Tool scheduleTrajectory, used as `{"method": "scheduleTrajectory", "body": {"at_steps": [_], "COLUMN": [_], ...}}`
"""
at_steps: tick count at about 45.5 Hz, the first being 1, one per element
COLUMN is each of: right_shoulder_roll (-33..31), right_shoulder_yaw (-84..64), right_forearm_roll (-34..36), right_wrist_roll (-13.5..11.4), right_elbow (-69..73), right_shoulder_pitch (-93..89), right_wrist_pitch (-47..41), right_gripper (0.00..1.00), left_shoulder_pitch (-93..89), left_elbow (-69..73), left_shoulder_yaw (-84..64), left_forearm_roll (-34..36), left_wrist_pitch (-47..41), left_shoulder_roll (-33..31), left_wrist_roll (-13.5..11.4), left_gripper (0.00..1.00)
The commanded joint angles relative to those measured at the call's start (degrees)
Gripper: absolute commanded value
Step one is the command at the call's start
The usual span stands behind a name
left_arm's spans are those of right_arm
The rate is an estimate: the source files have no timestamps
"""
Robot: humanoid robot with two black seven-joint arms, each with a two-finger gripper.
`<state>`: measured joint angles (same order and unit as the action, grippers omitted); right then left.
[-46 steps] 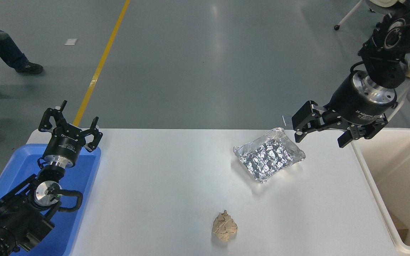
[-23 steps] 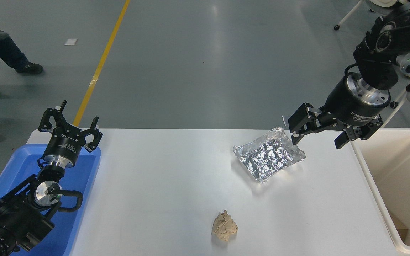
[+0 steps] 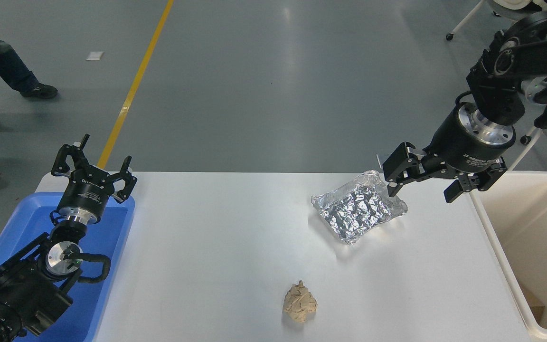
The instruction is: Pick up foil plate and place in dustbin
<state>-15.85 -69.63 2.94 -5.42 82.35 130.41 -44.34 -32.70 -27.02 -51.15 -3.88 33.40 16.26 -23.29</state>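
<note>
Right black gripper (image 3: 419,187) fingers spread apart, empty, above far right corner of crinkled silver foil plate (image 3: 358,207); cream-white plastic dustbin (image 3: 501,233) beyond.

Table (image 3: 235,237): centre of the scene. Foil plate (image 3: 358,212) lies on it toward two o'clock. Paper ball (image 3: 300,308) lies on it at six o'clock, well apart from the plate. Tray (image 3: 112,228) sits at the table's nine o'clock edge; left gripper (image 3: 94,175) is parked over its far end. Dustbin (image 3: 492,228) stands against the three o'clock edge. Right gripper (image 3: 420,185) hangs above the table between plate and dustbin, just beside the plate's far corner. A person's legs (image 3: 3,61) stand on the floor at ten o'clock, beyond the table.
</note>
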Motion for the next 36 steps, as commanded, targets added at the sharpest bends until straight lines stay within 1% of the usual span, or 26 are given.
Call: {"method": "scheduleTrajectory", "body": {"at_steps": [1,6,36], "right_shoulder_roll": [-0.4,-1.3,-0.5], "right_shoulder_yaw": [-0.6,-0.2,1.7], "right_forearm_roll": [0.2,1.6,1.7], "right_wrist_roll": [0.1,0.1,0.1], "right_elbow": [-1.0,-1.0,-0.6], "right_shoulder_pitch": [-0.2,-0.1,-2.2], "right_wrist_pitch": [0.1,0.1,0.2], "right_gripper": [1.0,1.0,1.0], "left_shoulder_pitch": [0.0,0.0,0.0], "left_elbow": [0.0,-0.1,0.0], "left_shoulder_yaw": [0.0,0.0,0.0], "left_forearm_roll": [0.0,0.0,0.0], "left_wrist_pitch": [0.1,0.1,0.1], "left_shoulder_roll": [0.0,0.0,0.0], "left_wrist_roll": [0.0,0.0,0.0], "left_gripper": [0.99,0.99,0.99]}}
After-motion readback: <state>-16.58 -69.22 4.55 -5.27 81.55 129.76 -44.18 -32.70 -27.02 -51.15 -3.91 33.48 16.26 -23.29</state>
